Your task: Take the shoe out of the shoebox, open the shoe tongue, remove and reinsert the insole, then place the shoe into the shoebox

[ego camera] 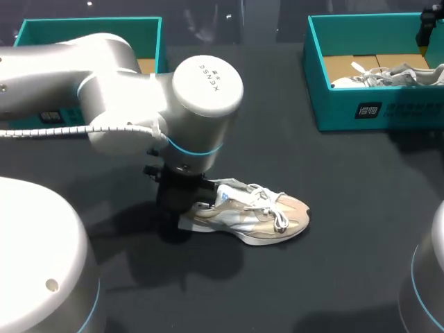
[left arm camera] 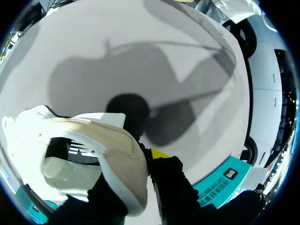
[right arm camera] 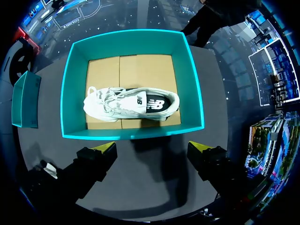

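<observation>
A beige and white shoe (ego camera: 253, 215) lies on its sole on the dark table, toe pointing right. My left gripper (ego camera: 186, 201) comes down at its heel. In the left wrist view the left gripper (left arm camera: 144, 161) is shut on the shoe's heel collar (left arm camera: 117, 154); one yellow fingertip (left arm camera: 159, 153) shows outside the heel and the other is hidden by the shoe. My right gripper (right arm camera: 153, 150) hangs open over the near wall of the right teal shoebox (right arm camera: 133, 133), with nothing between its fingers. A second white shoe (right arm camera: 131, 103) lies in that shoebox (ego camera: 374, 114).
Another teal shoebox (ego camera: 90, 28) stands at the back left, partly behind my left arm. My right gripper (ego camera: 430, 28) shows only at the back right corner in the head view. Bare dark table lies between the shoe and the right shoebox.
</observation>
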`<state>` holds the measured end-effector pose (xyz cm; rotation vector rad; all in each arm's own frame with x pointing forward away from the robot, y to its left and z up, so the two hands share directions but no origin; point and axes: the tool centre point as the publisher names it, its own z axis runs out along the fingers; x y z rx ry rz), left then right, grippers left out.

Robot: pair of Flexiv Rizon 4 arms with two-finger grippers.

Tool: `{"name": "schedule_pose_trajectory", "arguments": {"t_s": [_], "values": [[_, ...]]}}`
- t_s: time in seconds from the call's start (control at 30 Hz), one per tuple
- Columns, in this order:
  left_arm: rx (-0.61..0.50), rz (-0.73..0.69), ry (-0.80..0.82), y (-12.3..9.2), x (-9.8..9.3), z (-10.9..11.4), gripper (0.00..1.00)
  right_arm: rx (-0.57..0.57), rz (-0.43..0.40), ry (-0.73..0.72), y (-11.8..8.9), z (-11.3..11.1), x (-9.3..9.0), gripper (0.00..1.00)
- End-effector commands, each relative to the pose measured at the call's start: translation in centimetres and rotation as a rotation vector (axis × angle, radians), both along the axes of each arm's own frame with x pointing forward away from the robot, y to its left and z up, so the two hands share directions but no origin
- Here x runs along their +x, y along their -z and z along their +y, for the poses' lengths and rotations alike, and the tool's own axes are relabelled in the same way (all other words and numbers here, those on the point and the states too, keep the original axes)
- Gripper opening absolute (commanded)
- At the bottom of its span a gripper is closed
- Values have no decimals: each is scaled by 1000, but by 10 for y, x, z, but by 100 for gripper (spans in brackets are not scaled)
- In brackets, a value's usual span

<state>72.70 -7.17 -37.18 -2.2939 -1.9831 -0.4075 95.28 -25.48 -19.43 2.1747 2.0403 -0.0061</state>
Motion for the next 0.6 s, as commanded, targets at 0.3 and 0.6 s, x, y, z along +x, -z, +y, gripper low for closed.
{"name": "schedule_pose_trajectory", "arguments": {"t_s": [0.3, 0.6], "values": [[12, 1, -15, 11, 2, -3, 0, 0, -1, 0, 0, 0, -1, 100], [-15, 23, -23, 5, 2, 2, 100, 0, -1, 0, 0, 0, -1, 100]]}}
